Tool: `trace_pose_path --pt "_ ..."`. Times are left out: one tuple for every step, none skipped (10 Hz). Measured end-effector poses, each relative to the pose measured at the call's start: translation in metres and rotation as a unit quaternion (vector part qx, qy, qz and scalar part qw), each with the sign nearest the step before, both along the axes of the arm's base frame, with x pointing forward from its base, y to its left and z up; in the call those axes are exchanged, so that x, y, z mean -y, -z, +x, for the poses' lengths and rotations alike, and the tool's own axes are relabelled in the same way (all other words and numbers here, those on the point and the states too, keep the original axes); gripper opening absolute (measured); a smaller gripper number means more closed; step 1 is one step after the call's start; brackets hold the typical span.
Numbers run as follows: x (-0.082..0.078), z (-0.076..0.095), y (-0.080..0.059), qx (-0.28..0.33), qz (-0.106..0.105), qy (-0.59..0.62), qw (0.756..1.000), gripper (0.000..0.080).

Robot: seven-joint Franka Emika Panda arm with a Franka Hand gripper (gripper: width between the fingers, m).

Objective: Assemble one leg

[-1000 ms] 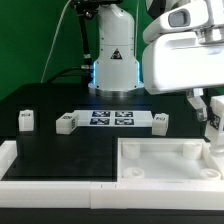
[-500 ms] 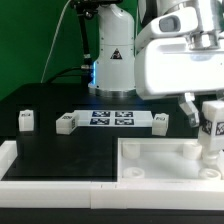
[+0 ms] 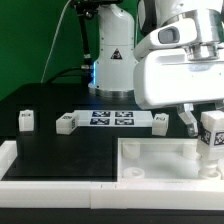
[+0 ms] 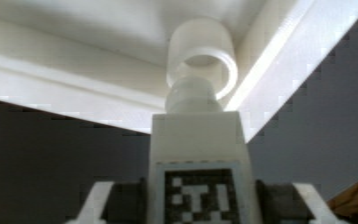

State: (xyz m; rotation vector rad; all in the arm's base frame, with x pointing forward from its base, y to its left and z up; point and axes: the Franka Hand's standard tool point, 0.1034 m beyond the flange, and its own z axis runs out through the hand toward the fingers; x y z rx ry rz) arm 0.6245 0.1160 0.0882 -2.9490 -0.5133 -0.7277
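Three spare legs rest on the black counter (image 3: 45,105) in the exterior view: the first spare leg (image 3: 26,120) stands alone toward that view's left, the second spare leg (image 3: 66,123) lies just beside the left end of the marker board (image 3: 112,119), and the third spare leg (image 3: 160,121) sits just beside its right end. We see the arm (image 3: 180,70) filling the upper right of that view, and below it the pincer (image 3: 209,125) is clenched on the leg (image 3: 213,135), which hangs upright with its black-and-white tag facing the camera. This leg is over the near right corner of the large white tray (image 3: 150,165); we cannot tell whether its lower end touches the tray. In the wrist view the leg (image 4: 197,150) runs straight away from the camera, tag nearest, held between the pincer (image 4: 197,205) fingers (image 4: 98,203), and its round tip points at a round hollow peg in the tray, beside the dark counter (image 4: 51,140)
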Motion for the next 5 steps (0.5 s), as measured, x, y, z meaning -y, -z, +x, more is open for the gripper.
trace_pose_path --pt "0.000 -0.002 0.004 -0.003 0.000 0.000 1.000 0.0291" --pt "-0.001 -0.003 0.007 -0.005 0.000 -0.001 1.000 0.0291" --pt "-0.001 -0.004 0.009 -0.006 0.000 -0.001 1.000 0.0291" --pt "-0.001 -0.005 0.013 -0.007 0.000 -0.001 1.000 0.0291" --pt "-0.001 -0.006 0.017 -0.008 0.001 0.000 1.000 0.0291"
